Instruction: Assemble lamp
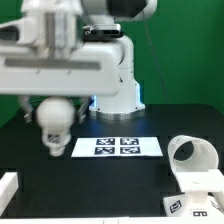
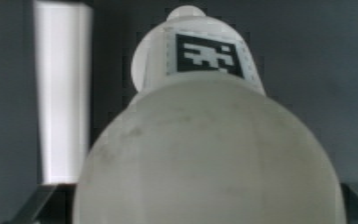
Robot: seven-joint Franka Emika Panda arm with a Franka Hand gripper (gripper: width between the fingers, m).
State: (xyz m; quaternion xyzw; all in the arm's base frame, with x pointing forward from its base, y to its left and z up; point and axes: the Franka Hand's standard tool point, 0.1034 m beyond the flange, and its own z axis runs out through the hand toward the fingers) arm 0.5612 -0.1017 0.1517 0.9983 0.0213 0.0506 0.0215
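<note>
My gripper (image 1: 55, 122) is shut on the white bulb (image 1: 55, 112) and holds it by its round head above the black table, at the exterior view's left, just left of the marker board. The bulb's neck points down. In the wrist view the bulb (image 2: 194, 140) fills the picture, and its narrow tagged neck (image 2: 206, 55) points away from the camera. My fingers are almost wholly hidden behind it. The white cone shade (image 1: 190, 157) lies on its side at the exterior view's right, its opening facing left. I cannot make out the square base for sure.
The marker board (image 1: 118, 146) lies flat at the table's middle; a plain white bar shows in the wrist view (image 2: 60, 90). A white block edge (image 1: 7, 188) sits at the near left corner. The robot's pedestal (image 1: 118, 95) stands behind the board.
</note>
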